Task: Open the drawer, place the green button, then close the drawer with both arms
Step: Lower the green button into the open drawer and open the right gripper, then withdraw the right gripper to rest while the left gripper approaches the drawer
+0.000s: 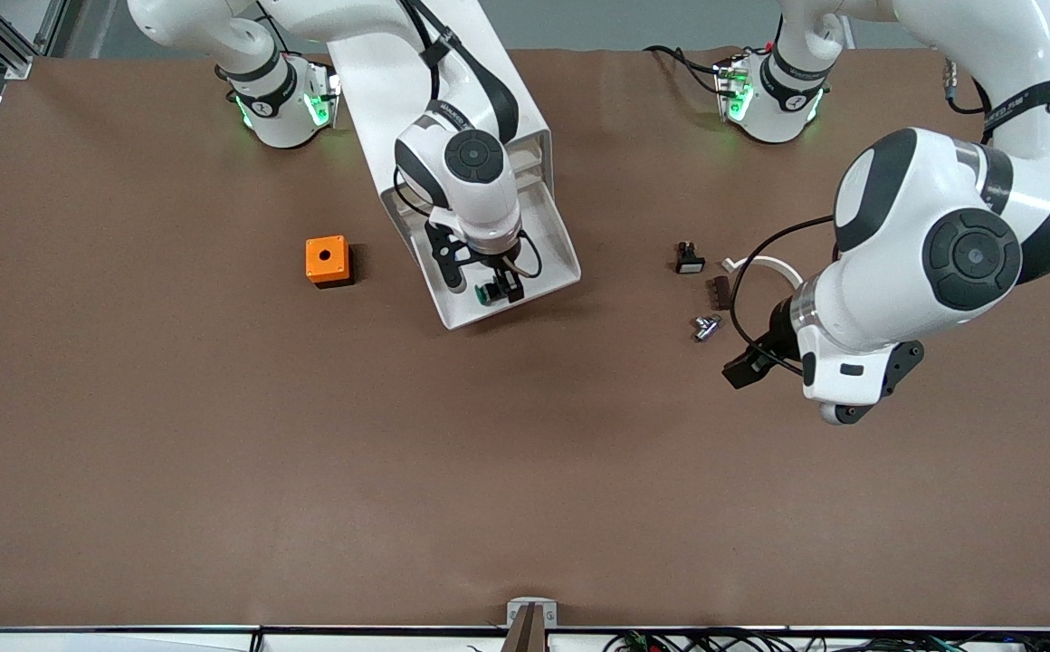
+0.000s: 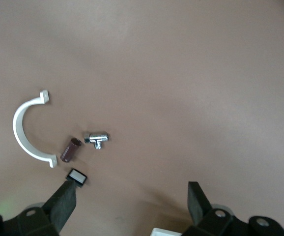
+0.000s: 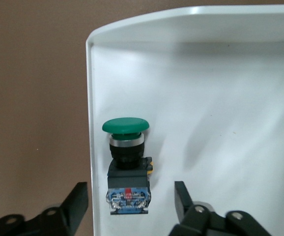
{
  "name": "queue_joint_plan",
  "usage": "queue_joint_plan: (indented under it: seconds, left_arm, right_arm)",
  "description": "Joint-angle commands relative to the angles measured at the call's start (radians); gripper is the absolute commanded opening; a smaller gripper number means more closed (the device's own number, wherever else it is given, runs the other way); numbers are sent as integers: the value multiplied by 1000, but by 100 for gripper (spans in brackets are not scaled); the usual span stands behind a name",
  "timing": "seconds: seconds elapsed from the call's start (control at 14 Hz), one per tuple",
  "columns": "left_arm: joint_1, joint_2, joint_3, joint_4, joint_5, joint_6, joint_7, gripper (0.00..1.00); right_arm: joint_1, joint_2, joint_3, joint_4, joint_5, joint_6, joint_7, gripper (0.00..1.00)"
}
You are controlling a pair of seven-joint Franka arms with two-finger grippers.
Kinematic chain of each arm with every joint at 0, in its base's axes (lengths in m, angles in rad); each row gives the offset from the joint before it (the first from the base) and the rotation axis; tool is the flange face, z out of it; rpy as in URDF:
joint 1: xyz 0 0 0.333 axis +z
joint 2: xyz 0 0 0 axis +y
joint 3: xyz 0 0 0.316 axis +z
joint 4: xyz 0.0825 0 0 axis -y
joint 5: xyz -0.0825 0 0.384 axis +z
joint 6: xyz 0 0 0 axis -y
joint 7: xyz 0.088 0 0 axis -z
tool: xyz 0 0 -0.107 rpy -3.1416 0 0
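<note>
The white drawer (image 1: pixel 554 264) stands pulled out of its cabinet (image 1: pixel 539 145) toward the front camera. The button (image 1: pixel 491 292), with its green cap and black-blue body, lies on the drawer's floor close to one side wall and near the front lip. My right gripper (image 1: pixel 486 288) hangs just over it, open. In the right wrist view the fingers (image 3: pixel 78 196) flank the button (image 3: pixel 127 162) without touching it, and the drawer floor (image 3: pixel 220 98) fills most of the view. My left gripper (image 1: pixel 747 367) waits open over the table near a few small parts, nothing in my left gripper (image 2: pixel 132 189).
An orange box with a hole (image 1: pixel 327 260) sits toward the right arm's end. Near the left gripper lie a black switch with a white face (image 1: pixel 689 259), a white curved clip (image 1: pixel 765 264), a brown cylinder (image 1: pixel 718 291) and a metal fitting (image 1: pixel 706 327).
</note>
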Motion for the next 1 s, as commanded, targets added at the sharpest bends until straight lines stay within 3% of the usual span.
queue_joint_plan:
  seconds: [0.0,0.36,0.64,0.93]
  left_arm:
    - [-10,-27,-1,-31,33,-4,93,100]
    - [-19,-33,-30,-29,88,-4,178,100]
    - [-39,-30,-57,-31,148,13,268,100]
    - [-62,27,-74,-32,148,115,300,100]
  right_arm:
    - [-7,6,-15,78,6,-135,-186,100]
    - [-180,-53,-24,204,-7,-476,-802,100]
    - [-399,-167,-24,198,-41,-613,-1304,100]
    - [-580,-248,-24,195,-95,-673,-1676,100]
